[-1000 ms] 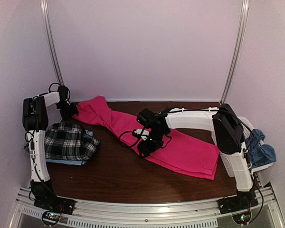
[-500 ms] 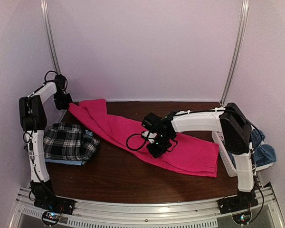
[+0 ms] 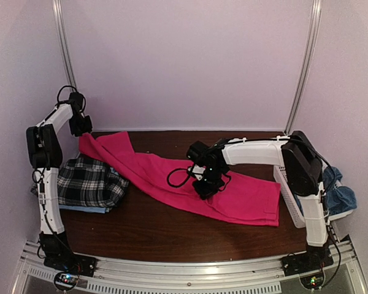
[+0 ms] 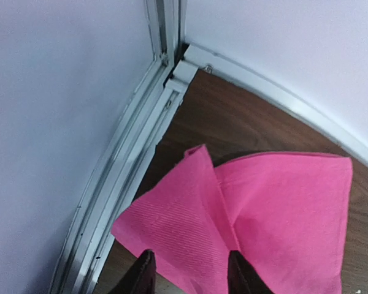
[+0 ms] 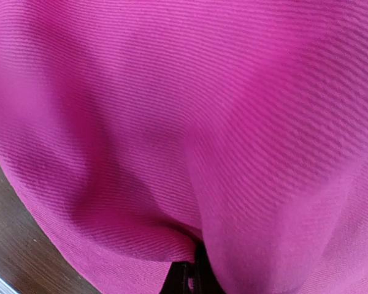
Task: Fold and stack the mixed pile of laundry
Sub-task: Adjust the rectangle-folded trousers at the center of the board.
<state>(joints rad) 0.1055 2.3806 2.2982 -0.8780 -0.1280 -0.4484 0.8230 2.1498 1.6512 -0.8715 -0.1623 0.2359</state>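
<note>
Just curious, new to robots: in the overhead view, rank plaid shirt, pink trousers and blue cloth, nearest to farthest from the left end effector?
1. pink trousers, just below the left end effector's open fingers, back left.
2. plaid shirt, near left side.
3. blue cloth, far right.

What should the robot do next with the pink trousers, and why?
Probably lower the left gripper and grip the loose end of the trousers first. That end isn't held while the right gripper pinches the middle, so a fold isn't set up yet.
</note>
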